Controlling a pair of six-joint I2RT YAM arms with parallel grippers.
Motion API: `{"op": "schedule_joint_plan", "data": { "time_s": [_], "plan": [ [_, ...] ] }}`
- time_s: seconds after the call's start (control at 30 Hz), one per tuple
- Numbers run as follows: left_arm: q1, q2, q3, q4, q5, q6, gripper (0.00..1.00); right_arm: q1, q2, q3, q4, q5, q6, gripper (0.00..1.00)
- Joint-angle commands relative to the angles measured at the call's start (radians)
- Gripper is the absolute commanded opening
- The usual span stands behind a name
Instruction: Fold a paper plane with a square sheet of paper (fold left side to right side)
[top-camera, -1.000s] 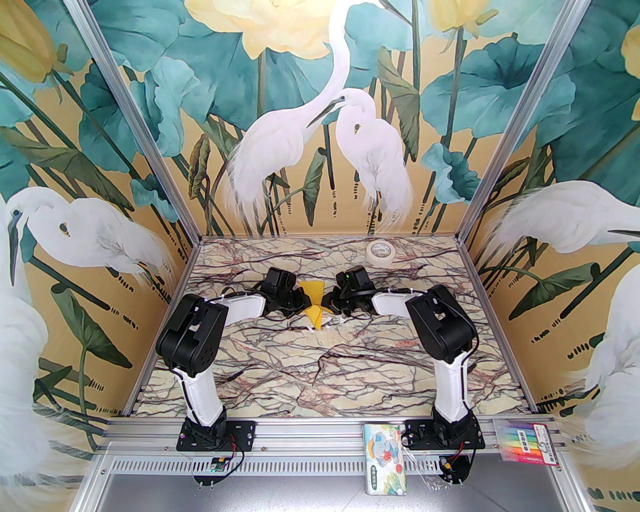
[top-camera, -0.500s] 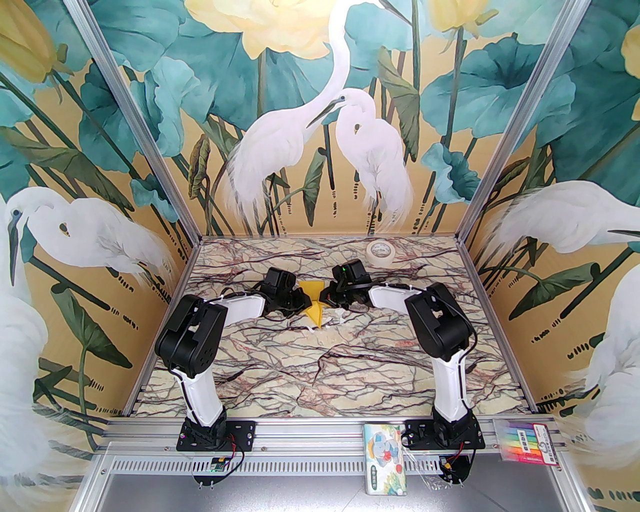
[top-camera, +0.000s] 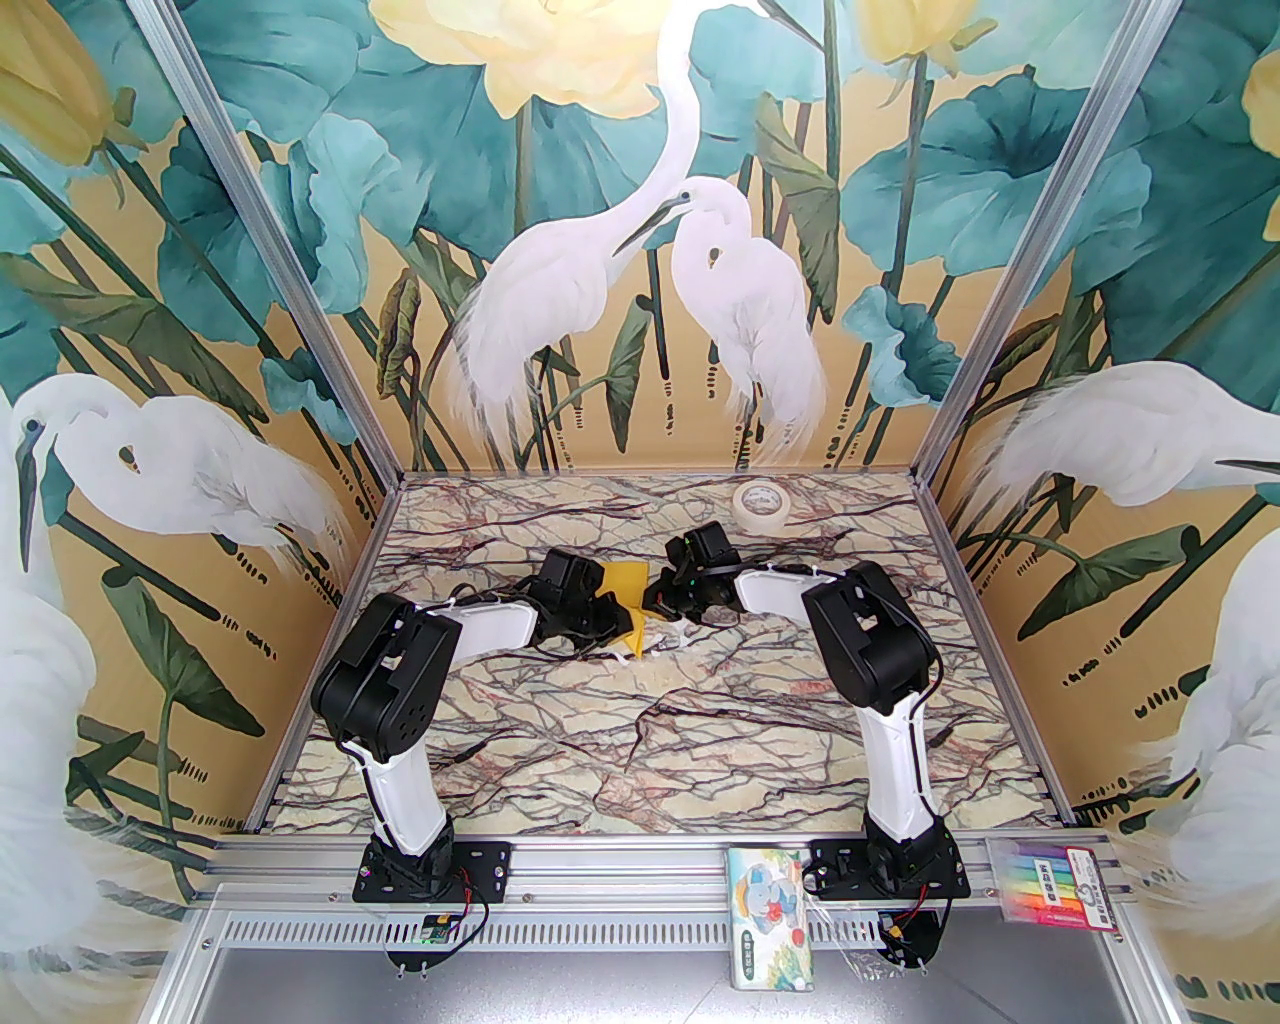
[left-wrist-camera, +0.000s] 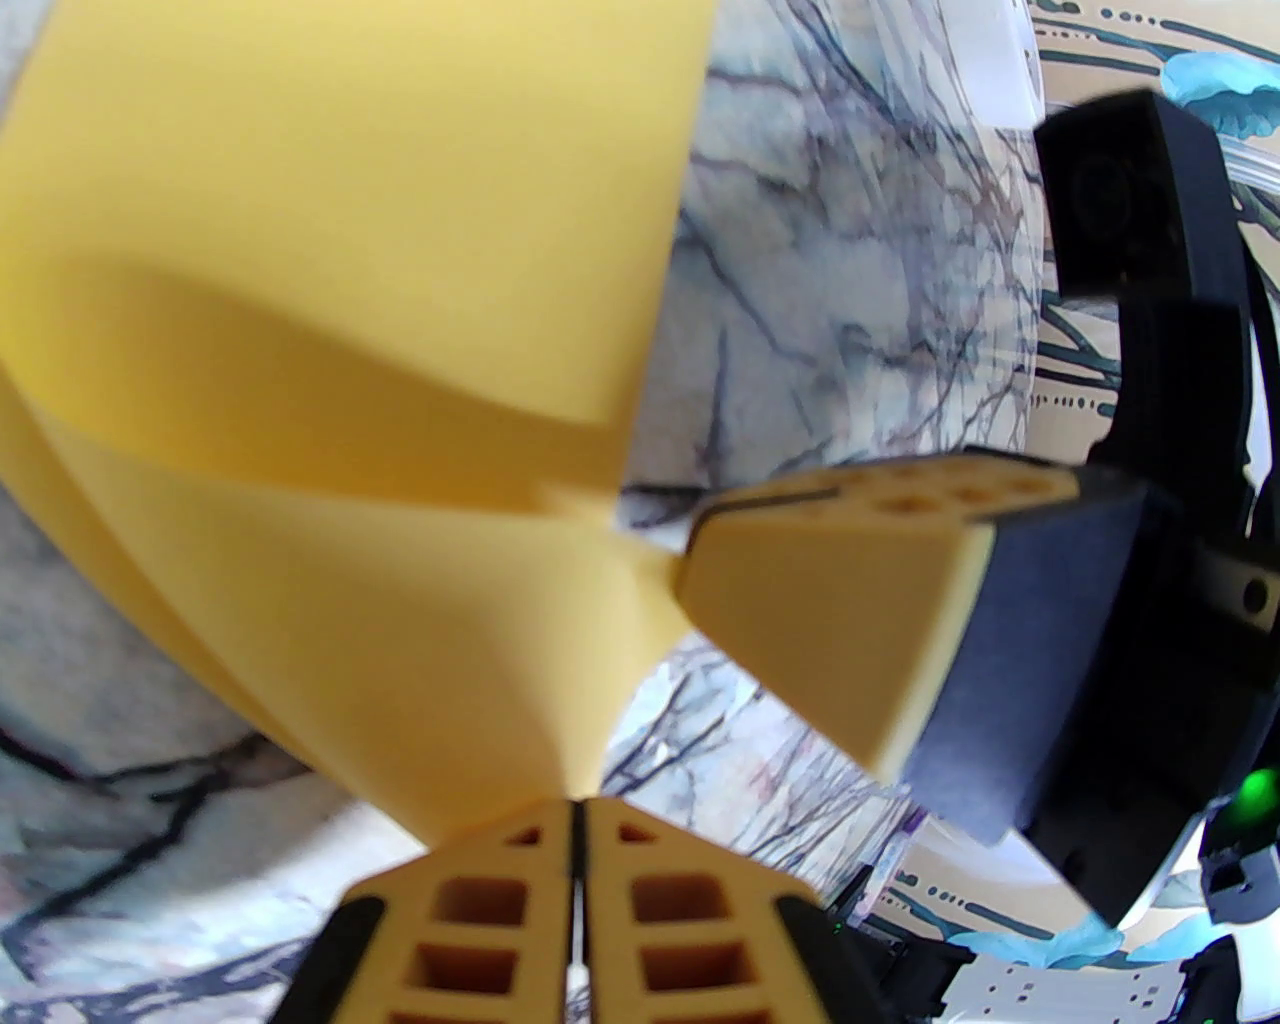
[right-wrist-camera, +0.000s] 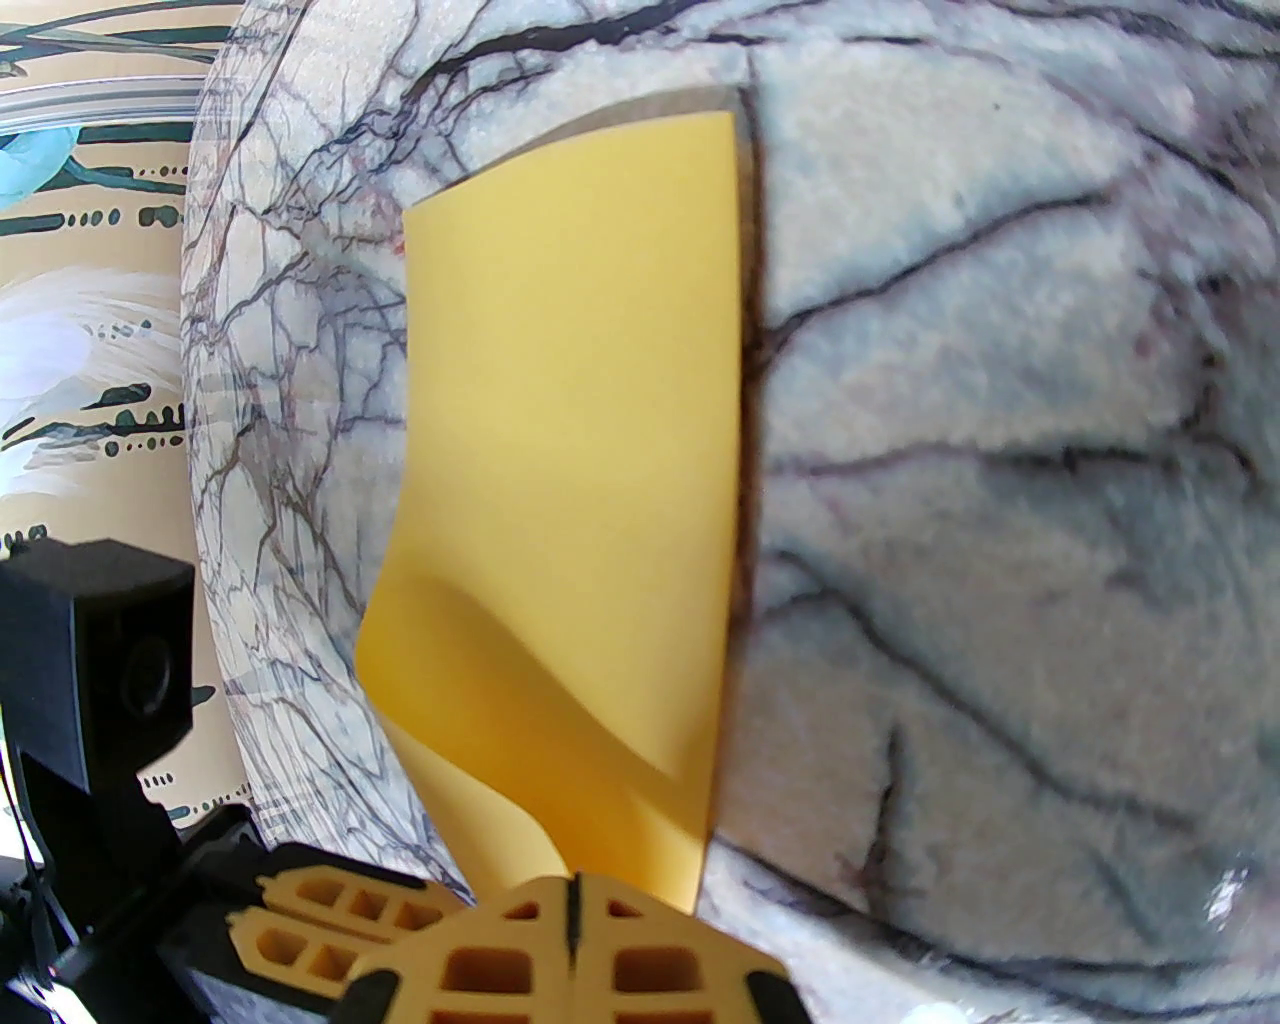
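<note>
Pinching square sheet of paper (right-wrist-camera: 570, 450) | left fingers (left-wrist-camera: 480, 905) | right fingers (right-wrist-camera: 640, 965), adjacent

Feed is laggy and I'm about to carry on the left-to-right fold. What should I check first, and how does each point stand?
1. Left gripper shut on the yellow sheet: ok, the paper runs into its closed tips.
2. Right gripper shut on the sheet: ok, the paper's near end sits at its closed tips.
3. Sheet flat and creased: not ok, it bows between the two grippers.
4. Edges matched for the fold: cannot tell.
5. Tape roll out of the way: ok, it sits at the table's far edge, apart from both arms.
</note>
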Motion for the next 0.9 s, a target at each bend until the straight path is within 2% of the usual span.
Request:
{"op": "schedule_joint_plan", "data": {
  "time_s": [0.0,0.87],
  "plan": [
    [-0.005,-0.021,-0.024,0.020,0.031,-0.004,0.10,-0.006,0.021,0.029,-0.018,0.004,-0.030,0.00],
    [-0.026,0.010,-0.039,0.037,0.054,-0.012,0.11,-0.013,0.062,0.073,-0.032,0.007,-0.036,0.00]
  ]
}}
